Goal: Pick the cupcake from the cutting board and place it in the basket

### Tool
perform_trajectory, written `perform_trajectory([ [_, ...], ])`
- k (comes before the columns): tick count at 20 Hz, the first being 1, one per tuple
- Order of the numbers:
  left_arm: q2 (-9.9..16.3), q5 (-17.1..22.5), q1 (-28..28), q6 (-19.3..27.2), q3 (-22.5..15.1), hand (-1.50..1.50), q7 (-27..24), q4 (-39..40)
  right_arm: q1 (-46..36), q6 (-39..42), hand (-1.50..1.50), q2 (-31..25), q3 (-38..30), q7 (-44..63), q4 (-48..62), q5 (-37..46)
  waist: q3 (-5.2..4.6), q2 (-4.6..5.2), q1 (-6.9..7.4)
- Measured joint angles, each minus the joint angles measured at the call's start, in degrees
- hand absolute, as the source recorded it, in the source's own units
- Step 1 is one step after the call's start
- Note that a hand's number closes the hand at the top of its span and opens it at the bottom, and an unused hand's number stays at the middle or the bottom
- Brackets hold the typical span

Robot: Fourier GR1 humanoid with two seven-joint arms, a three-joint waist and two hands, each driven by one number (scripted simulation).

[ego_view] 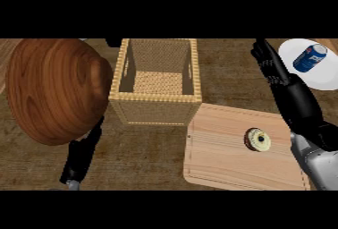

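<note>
We see the cupcake (258,139) lying on the cutting board (224,165) at the lower right of the frame, toward the board's right side, untouched. Our right hand (272,67) stretches up the right edge, fingers straight and holding nothing, well past the cupcake and near the white plate (330,76) with the blue can (310,57). Our left hand (80,156) shows at the lower left below a large wooden bowl (52,89), fingers straight and idle. The basket (156,114) stands open at the upper middle, just beside the board's upper left corner. We judge the cupcake light, soft and easily crushed, so we would take it by its sides near the base, avoiding the top.
</note>
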Motion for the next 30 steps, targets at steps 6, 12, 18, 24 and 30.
perform_trajectory([
  [6, 9.8, -0.4, 10.8, -1.3, 2.8, 0.0, 1.7, -21.0, -0.3, 2.5, 1.5, 4.6, 1.3, 3.1, 4.0, -4.8, 2.29, -0.64, -0.09],
  [12, 11.7, -1.8, -0.2, -1.1, 6.2, 0.0, -0.3, -22.1, 1.6, -7.9, -1.5, 19.9, 5.2, 1.8, 6.8, -8.1, 1.52, -0.23, -1.66],
  [18, 12.1, -2.4, -6.2, -1.2, 7.9, 0.0, -0.5, -19.1, -5.0, -21.7, -1.5, 18.7, 9.9, 11.9, 8.8, 7.2, 0.82, -0.67, -2.58],
  [24, 12.5, -3.0, -7.1, -1.1, 8.7, 0.0, -0.9, -17.3, -13.0, -15.8, -1.5, 4.0, 12.2, 29.7, 12.3, 18.5, 0.34, -1.29, -3.78],
  [30, 12.5, -3.0, -8.2, -1.6, 8.6, 0.0, -0.9, -16.8, -20.7, 6.9, -1.5, -7.5, 17.5, 43.4, 11.5, 17.1, 0.34, -1.32, -3.25],
])
